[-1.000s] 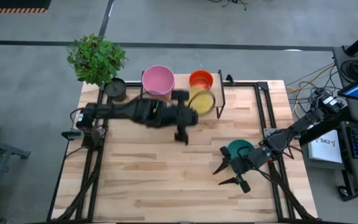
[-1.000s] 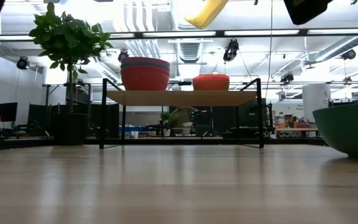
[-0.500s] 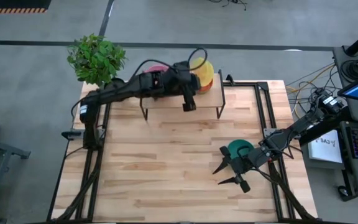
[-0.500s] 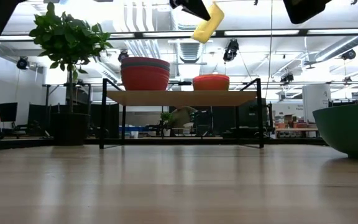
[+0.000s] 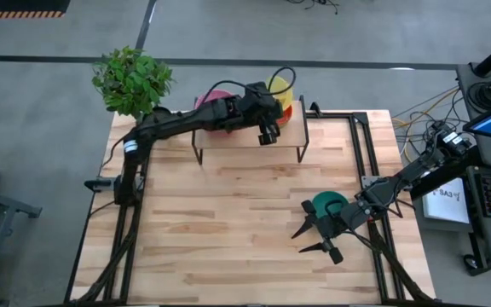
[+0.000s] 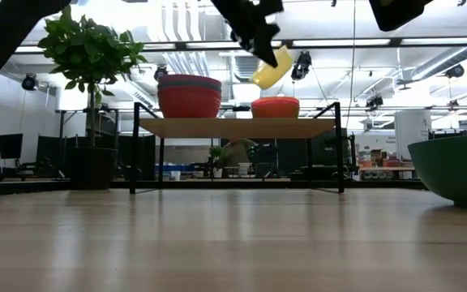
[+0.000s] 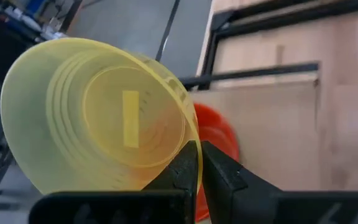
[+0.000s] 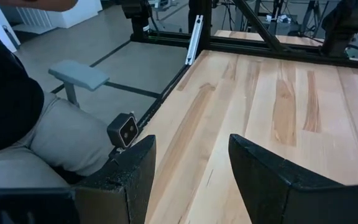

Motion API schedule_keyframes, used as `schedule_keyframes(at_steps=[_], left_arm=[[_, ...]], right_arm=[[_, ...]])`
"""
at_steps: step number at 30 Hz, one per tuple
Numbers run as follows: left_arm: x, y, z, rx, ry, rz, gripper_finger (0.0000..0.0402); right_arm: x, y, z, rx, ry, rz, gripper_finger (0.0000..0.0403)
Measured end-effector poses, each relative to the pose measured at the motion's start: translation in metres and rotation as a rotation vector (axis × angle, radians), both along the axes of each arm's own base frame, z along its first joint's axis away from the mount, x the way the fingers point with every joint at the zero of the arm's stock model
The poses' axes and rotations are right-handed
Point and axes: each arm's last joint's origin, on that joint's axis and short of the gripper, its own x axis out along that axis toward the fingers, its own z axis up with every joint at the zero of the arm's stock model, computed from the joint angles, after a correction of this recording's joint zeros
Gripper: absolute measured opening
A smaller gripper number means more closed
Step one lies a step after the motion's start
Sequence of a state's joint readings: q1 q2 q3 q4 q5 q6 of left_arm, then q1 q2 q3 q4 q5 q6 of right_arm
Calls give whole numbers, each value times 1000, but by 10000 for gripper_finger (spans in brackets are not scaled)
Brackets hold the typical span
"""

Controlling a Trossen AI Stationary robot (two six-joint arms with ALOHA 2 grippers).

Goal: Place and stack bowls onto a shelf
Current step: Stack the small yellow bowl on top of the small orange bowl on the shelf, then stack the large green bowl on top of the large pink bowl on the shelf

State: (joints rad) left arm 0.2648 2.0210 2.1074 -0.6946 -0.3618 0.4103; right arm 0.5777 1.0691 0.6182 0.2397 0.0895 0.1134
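Note:
My left gripper point(image 5: 271, 104) reaches over the light-wood shelf point(image 6: 237, 127) and is shut on a yellow bowl point(image 5: 280, 87), which hangs tilted in the air just above the orange bowl point(image 6: 276, 106) on the shelf's right half. The shelf's left half carries a stack of larger bowls, red below point(image 6: 189, 100) and pink on top point(image 5: 214, 99). My right gripper point(image 5: 312, 239) is open, well above the table near its right edge, beside the teal bowl point(image 5: 329, 205), which rests on its base on the tabletop. My left gripper pinches the yellow bowl's rim point(image 7: 187, 142) between its two fingers, one finger point(image 7: 180, 167) on the outer wall and the other on the inner side. The bowl is lifted clear and tilted, its open mouth turned toward the wrist, hanging over the orange bowl point(image 7: 219, 135).
A leafy potted plant point(image 5: 131, 80) stands at the table's far left corner, next to the shelf. Black frame rails point(image 5: 366, 153) run along the table's sides. The wide middle and near part of the wooden tabletop point(image 5: 228, 230) lies bare.
My left gripper has swung from in front of the shelf toward the table's far edge, carrying the yellow bowl over the shelf's right half, then down until the bowl hangs close above the orange bowl. The bowl has stayed tilted. My right arm has kept still.

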Motion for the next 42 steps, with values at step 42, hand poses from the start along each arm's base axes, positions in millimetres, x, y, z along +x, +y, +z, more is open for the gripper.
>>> schedule_keyframes(at_steps=[42], left_arm=[[7, 0, -18, -107, 19, 12, 95]], right_arm=[[0, 0, 0, -13, -2, 3, 191]])
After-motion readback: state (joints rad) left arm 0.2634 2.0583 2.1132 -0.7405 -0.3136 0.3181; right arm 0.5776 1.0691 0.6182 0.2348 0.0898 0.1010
